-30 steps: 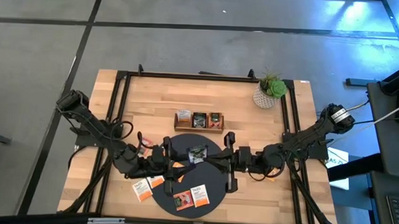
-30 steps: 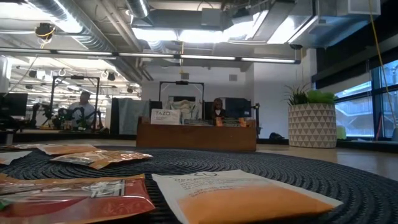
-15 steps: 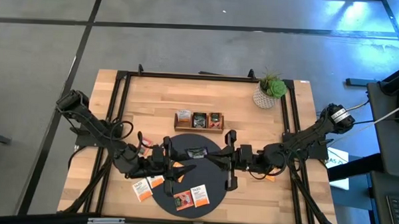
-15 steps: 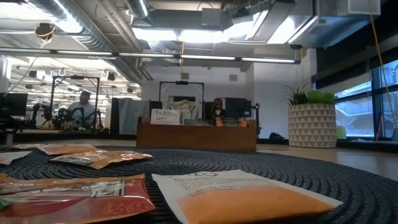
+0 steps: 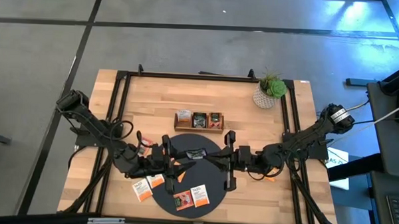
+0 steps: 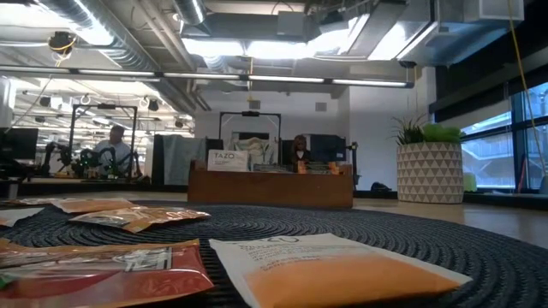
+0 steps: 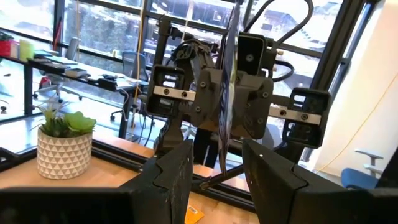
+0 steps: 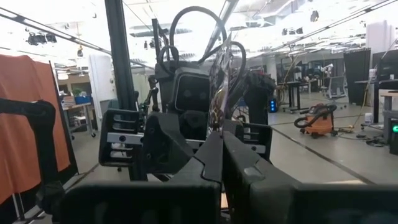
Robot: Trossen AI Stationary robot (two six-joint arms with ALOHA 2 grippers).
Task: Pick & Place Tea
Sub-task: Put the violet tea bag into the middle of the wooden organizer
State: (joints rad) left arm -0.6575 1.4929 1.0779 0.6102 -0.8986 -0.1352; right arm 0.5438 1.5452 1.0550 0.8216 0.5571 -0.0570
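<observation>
A dark tea sachet (image 5: 197,152) hangs in the air above the dark round mat (image 5: 213,185), between my two grippers. My right gripper (image 5: 209,155) comes in from the right and is shut on it. My left gripper (image 5: 184,155) faces it from the left and is open; its fingers (image 7: 177,171) stand on either side of the sachet's thin edge (image 7: 227,74) without touching it. More tea sachets lie flat on the mat (image 5: 200,194) (image 6: 334,274) and on the wood beside it (image 5: 141,189). My right gripper pinches the sachet between its two shut fingers (image 8: 211,158), at the edge nearest them (image 8: 219,121). The fingers come roughly level from the table's right side. The sachet stands on edge beyond the fingertips, lifted clear of the mat.
The wooden three-compartment tray (image 5: 198,128) with sachets in it stands just beyond the mat. A potted plant (image 5: 269,91) is at the far right. Black frame rails (image 5: 120,109) run along the table's left, right and far sides. A person sits far off in the room (image 6: 111,145).
</observation>
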